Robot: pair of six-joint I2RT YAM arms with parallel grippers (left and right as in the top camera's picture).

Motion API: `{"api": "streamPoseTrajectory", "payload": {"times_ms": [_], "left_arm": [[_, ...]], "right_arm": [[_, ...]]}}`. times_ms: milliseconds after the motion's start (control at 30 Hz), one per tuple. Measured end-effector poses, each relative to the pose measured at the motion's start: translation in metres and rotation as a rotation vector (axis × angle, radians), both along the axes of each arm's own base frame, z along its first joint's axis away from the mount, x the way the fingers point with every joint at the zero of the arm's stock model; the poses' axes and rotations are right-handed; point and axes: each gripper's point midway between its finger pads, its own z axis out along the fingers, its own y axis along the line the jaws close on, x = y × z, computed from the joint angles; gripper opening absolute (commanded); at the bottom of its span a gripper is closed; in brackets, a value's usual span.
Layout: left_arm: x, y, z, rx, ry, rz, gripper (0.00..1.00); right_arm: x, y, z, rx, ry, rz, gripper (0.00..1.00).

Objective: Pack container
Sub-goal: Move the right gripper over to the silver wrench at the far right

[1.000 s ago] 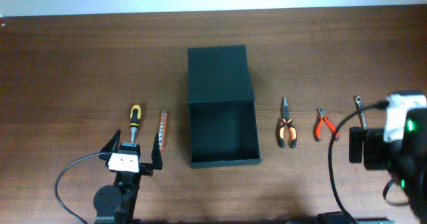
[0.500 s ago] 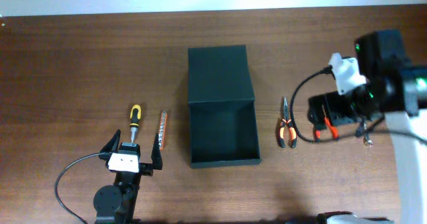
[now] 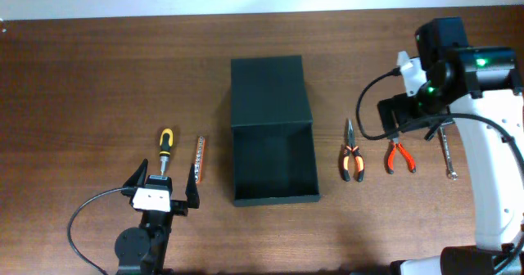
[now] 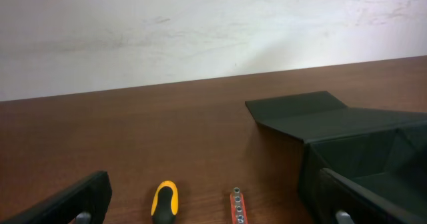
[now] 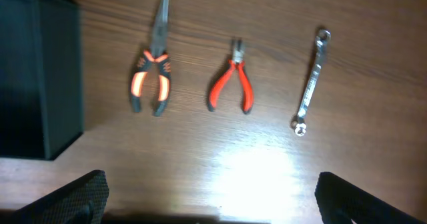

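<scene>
The container [image 3: 273, 87] is a dark green-black box in mid-table, its flap lid lying open toward the far side and its inside bare. It also shows in the left wrist view [image 4: 363, 141] and the right wrist view [image 5: 37, 77]. My left gripper [image 3: 162, 187] is open and empty, held above the table, just behind a yellow-handled screwdriver [image 3: 164, 146] [image 4: 165, 201] and an orange bit holder [image 3: 201, 158] [image 4: 236, 207]. My right gripper [image 3: 413, 119] [image 5: 210, 207] is open and empty, held high above orange-black long-nose pliers [image 5: 150, 71], red cutters [image 5: 233, 84] and a wrench [image 5: 311, 84].
The pliers [image 3: 352, 154], red cutters [image 3: 399, 155] and wrench [image 3: 447, 152] lie in a row right of the container. The brown table runs back to a white wall [image 4: 200, 31]. Black cables loop beside both arms.
My right arm has swung up from the lower right edge and to the left, and now hangs over the tools right of the container. The left arm and all the tools have not moved.
</scene>
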Motion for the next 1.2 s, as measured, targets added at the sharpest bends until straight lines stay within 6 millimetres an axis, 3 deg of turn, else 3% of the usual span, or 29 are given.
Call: {"api": "streamPoseTrajectory", "payload": {"times_ms": [133,333,567,733,1067,1200], "left_arm": [[0.0,0.0,0.0,0.0,0.0,0.0,0.99],[0.0,0.0,0.0,0.0,0.0,0.0,0.99],[0.0,0.0,0.0,0.0,0.0,0.0,0.99],[0.0,0.0,0.0,0.0,0.0,0.0,0.99],[0.0,0.0,0.0,0.0,0.0,0.0,0.99],[0.0,0.0,0.0,0.0,0.0,0.0,0.99]], "right_arm": [[-0.003,-0.034,0.0,-0.017,0.001,-0.099,0.99],[-0.007,-0.103,0.003,-0.017,-0.051,-0.296,0.99],[0.006,-0.146,0.012,0.087,-0.212,-0.211,0.99],[0.006,-0.163,0.002,0.109,-0.202,-0.197,0.99],[0.026,-0.171,-0.077,0.18,0.011,-0.246,0.99],[0.028,-0.17,-0.094,0.162,0.074,-0.264,0.99]]}}
